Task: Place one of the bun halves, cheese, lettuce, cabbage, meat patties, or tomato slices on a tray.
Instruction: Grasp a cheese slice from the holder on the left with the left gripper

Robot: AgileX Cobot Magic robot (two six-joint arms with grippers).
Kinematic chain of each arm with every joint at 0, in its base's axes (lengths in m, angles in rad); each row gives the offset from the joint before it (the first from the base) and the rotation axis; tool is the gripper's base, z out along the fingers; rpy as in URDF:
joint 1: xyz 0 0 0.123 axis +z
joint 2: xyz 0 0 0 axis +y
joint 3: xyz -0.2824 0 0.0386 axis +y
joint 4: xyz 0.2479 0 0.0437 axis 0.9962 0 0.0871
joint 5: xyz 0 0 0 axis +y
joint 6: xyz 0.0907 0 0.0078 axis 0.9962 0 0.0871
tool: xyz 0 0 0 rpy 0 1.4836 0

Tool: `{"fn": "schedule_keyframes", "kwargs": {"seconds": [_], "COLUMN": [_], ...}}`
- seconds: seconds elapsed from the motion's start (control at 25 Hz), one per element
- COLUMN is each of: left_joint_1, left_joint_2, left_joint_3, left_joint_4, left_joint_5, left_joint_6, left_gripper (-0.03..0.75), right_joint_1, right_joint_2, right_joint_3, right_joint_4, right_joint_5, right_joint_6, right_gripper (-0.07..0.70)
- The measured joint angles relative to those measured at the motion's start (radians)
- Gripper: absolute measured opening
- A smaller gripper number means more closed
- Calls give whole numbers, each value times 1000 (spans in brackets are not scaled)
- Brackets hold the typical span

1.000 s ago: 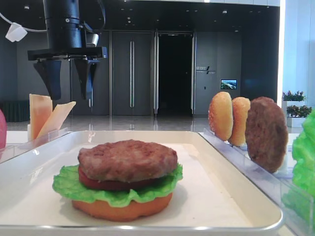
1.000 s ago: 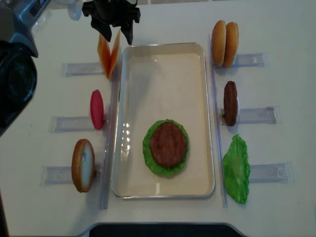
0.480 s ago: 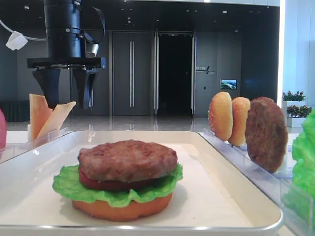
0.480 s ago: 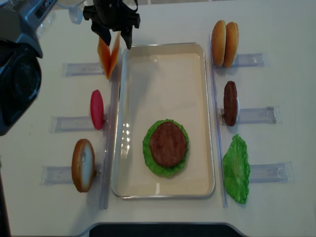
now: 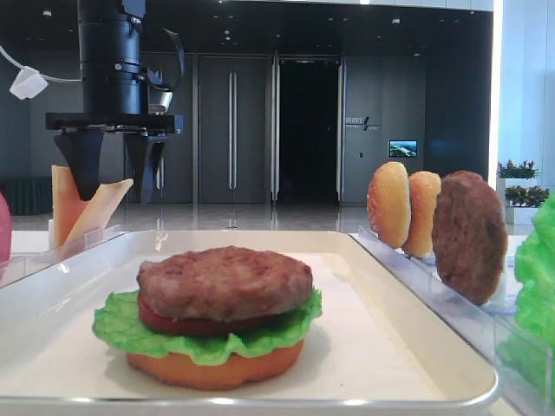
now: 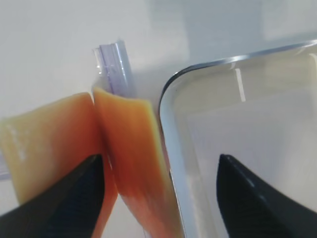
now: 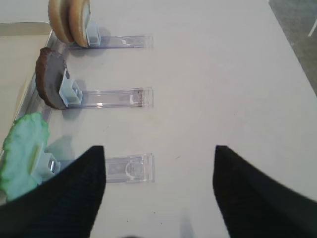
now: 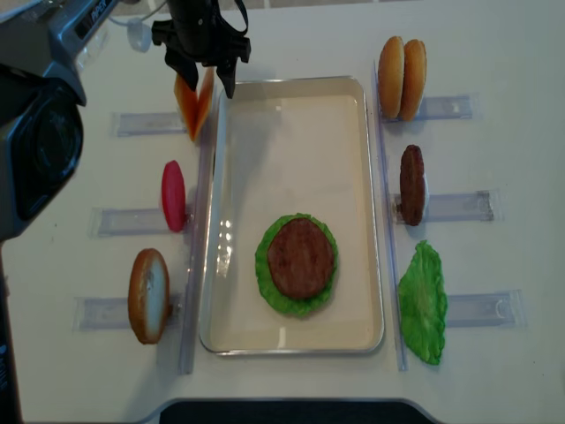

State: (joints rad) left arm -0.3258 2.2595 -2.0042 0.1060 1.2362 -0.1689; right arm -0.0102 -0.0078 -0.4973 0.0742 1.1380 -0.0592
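at the tabletop's far left corner, the left gripper [image 8: 205,78] hangs over the cheese [image 8: 193,102], jaws apart astride the slice nearest the tray [image 8: 291,350]; next it must drop and pinch. the right gripper [image 7: 158,186], empty, stands spread.

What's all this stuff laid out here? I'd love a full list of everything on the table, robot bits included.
White rectangular tray: one, centre of the table.
Stacked burger: one, orange bun base, red tomato, green lettuce, brown patty on top; near end of the tray.
Pale orange cheese slices: two, leaning in a V, in a rack at the tray's far left corner.
Red tomato slice: one, upright, left of the tray.
Golden bun halves: three, one at near left, two at far right.
Brown meat patty: one, upright, right.
Green lettuce leaf: one, near right.
Clear plastic racks: six, three each side.
Left gripper: black, open over the cheese.
Right gripper: black, open.
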Motion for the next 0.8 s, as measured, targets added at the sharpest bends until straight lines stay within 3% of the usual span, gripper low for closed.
{"fn": "schedule_keyframes", "kwargs": {"seconds": [0.44,0.8], "left_joint_1": [2,2], "left_joint_2": [0,14], "left_joint_3": [7,8], "left_joint_4": [0,-7], "left_joint_5": [-2,-3], "left_joint_6": [22,30], "left_gripper": [531,321], "right_joint_1": [0,0], "right_joint_2": [0,0], "right_joint_3": [0,0], "right_joint_4": [0,0], "right_joint_5": [0,0], "right_joint_6": [0,0], "right_gripper": [471,471]}}
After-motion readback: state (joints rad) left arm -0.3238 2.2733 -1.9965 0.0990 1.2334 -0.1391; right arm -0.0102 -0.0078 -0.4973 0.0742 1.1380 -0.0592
